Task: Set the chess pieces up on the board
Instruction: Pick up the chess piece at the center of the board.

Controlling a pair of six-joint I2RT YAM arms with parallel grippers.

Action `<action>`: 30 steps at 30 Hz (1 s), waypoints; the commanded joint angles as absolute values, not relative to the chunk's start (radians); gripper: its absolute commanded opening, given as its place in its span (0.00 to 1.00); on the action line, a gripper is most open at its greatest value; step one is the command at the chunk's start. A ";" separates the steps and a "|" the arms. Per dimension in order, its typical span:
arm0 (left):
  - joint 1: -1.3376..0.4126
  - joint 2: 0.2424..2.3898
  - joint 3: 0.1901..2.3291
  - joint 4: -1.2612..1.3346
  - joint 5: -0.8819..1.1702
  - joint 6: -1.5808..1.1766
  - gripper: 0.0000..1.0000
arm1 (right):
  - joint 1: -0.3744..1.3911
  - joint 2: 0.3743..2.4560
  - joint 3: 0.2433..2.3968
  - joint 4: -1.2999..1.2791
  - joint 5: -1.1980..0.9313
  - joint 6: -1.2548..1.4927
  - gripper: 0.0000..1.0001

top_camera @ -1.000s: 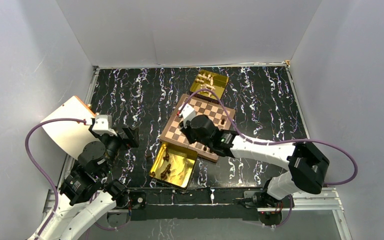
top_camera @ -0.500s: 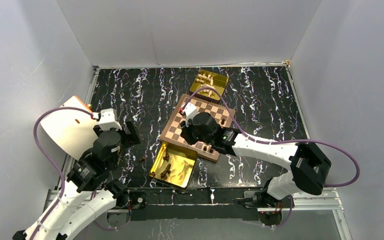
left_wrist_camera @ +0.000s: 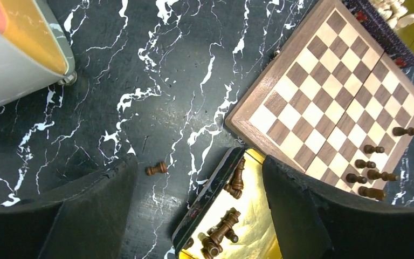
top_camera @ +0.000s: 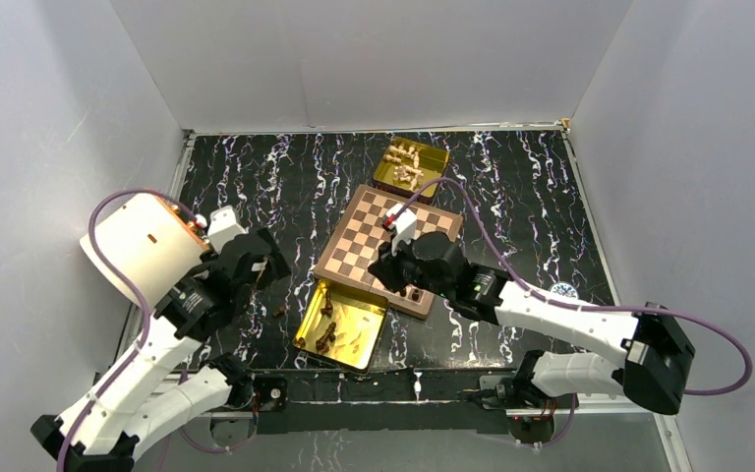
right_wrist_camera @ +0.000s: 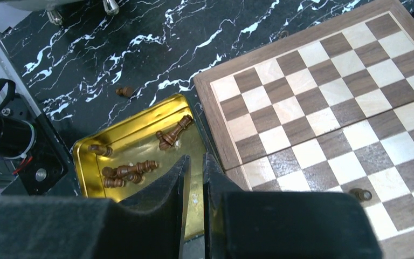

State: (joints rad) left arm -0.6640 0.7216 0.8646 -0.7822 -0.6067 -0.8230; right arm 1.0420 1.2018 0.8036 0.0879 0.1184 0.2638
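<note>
The board [top_camera: 359, 241] lies mid-table, tilted, and shows in the left wrist view [left_wrist_camera: 302, 108] and the right wrist view [right_wrist_camera: 323, 102]. Several dark chess pieces [top_camera: 413, 292] stand along its near right edge [left_wrist_camera: 367, 163]. More dark pieces lie in a gold tray [top_camera: 354, 344] by its near corner [left_wrist_camera: 232, 221] [right_wrist_camera: 126, 171]. One dark pawn [top_camera: 280, 313] lies on the table left of that tray [left_wrist_camera: 156, 169] [right_wrist_camera: 124, 91]. My left gripper [top_camera: 263, 261] is open and empty, high above the pawn and tray [left_wrist_camera: 199, 167]. My right gripper [top_camera: 385, 270] is shut and empty above the tray's edge [right_wrist_camera: 195, 157].
A second gold tray [top_camera: 433, 157] with cream pieces sits at the board's far corner. A white and orange curved object [top_camera: 143, 246] stands at the left table edge [left_wrist_camera: 16, 48]. Grey walls enclose the black marbled table.
My left gripper has come down a little, almost straight. My right gripper has risen a little, staying by the board's near edge.
</note>
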 commanded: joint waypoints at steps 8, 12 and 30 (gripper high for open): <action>-0.662 1.058 1.012 -0.938 -0.556 -0.674 0.65 | 1.045 1.008 0.717 0.156 0.137 0.258 0.23; -0.658 1.107 1.002 -0.931 -0.476 -0.631 0.56 | 1.046 0.960 0.682 0.156 0.146 0.255 0.23; -0.634 1.191 1.001 -0.753 -0.387 -0.022 0.58 | 1.046 0.806 0.657 0.074 0.167 0.240 0.23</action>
State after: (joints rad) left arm -0.6495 1.2057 1.0073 -0.7971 -0.3840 -0.1802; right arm 1.0420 0.8505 0.6445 0.0826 0.1413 0.2550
